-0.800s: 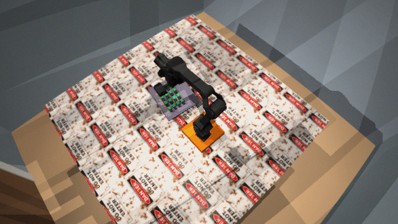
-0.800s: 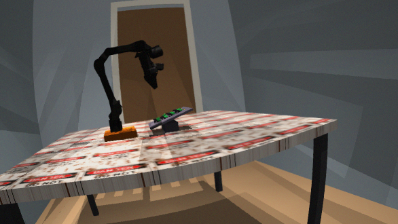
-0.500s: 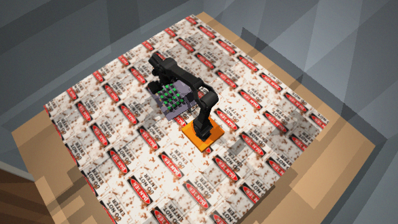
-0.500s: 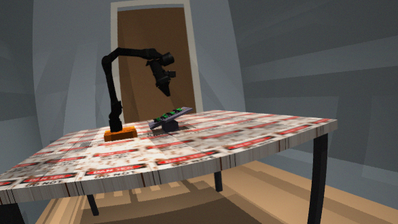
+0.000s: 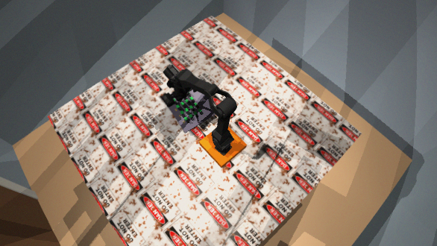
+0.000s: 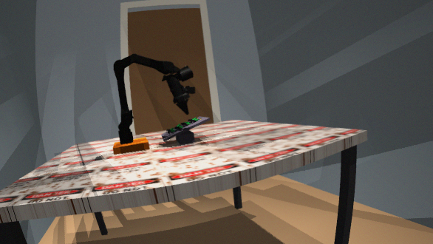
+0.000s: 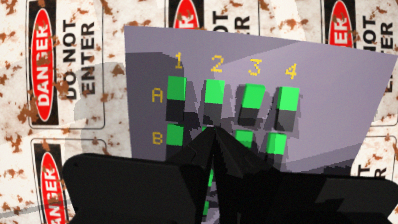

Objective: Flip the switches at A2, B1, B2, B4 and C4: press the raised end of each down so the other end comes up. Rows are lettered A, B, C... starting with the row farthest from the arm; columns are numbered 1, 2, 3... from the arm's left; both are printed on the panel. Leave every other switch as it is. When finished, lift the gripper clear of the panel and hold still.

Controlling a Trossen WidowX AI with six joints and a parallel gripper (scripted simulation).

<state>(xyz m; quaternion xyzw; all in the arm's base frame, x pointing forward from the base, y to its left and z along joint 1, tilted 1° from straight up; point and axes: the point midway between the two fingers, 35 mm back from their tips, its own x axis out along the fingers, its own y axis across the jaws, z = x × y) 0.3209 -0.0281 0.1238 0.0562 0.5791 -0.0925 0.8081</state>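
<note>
Gripper point(image 6: 187, 113) point(image 7: 213, 133) clenched empty, tip above the tilted panel point(image 5: 185, 127) point(image 6: 205, 119) point(image 7: 210, 42), clear space between! Bare strip along the panel's far edge!

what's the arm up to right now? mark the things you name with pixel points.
The single arm is working on a tilted switch panel point(image 5: 185, 126) point(image 6: 205, 119) point(image 7: 145, 42). Its gripper point(image 6: 187, 113) point(image 7: 213, 133) is shut with nothing between the fingers, poised just above the panel, and in the wrist view its tips overlap the row B, column 2 area. Five switches are to be flipped, among them A2 and B2. The gripper hides much of the lower rows, so I can't tell how every switch stands.
</note>
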